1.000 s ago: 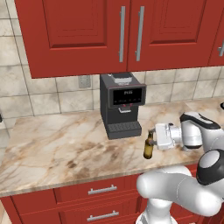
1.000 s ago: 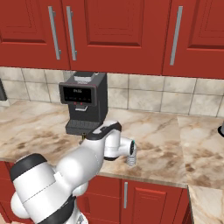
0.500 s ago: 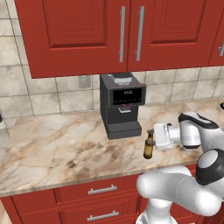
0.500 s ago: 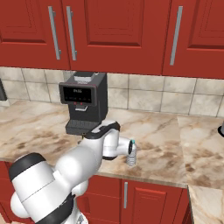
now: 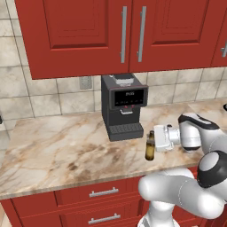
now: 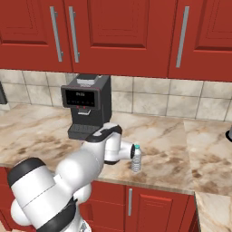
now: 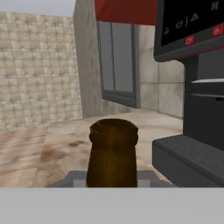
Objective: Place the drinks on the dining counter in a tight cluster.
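The slim brown glass bottle [image 5: 150,146] stands upright on the marbled wall counter [image 5: 57,150], just in front and to the right of the coffee machine. My gripper [image 5: 155,141] reaches in level from the right, its fingers at the bottle's sides. In the hand view the bottle's neck and top [image 7: 113,153] rise very close, centred between the jaws, which look closed on the bottle. The small clear blue-capped water bottle [image 6: 136,158] stands upright by the hand near the counter's front edge. The juice bottle and the dining counter are out of view.
A black coffee machine [image 5: 125,106] stands against the tiled wall, close to the left of the brown bottle, its drip tray [image 7: 192,155] beside the hand. Red cabinets [image 5: 133,31] hang overhead. The counter's front edge [image 5: 88,181] runs just below the bottles.
The hand has slid a little to the left, closing in around the brown bottle. The bottle has stayed in place on the counter.
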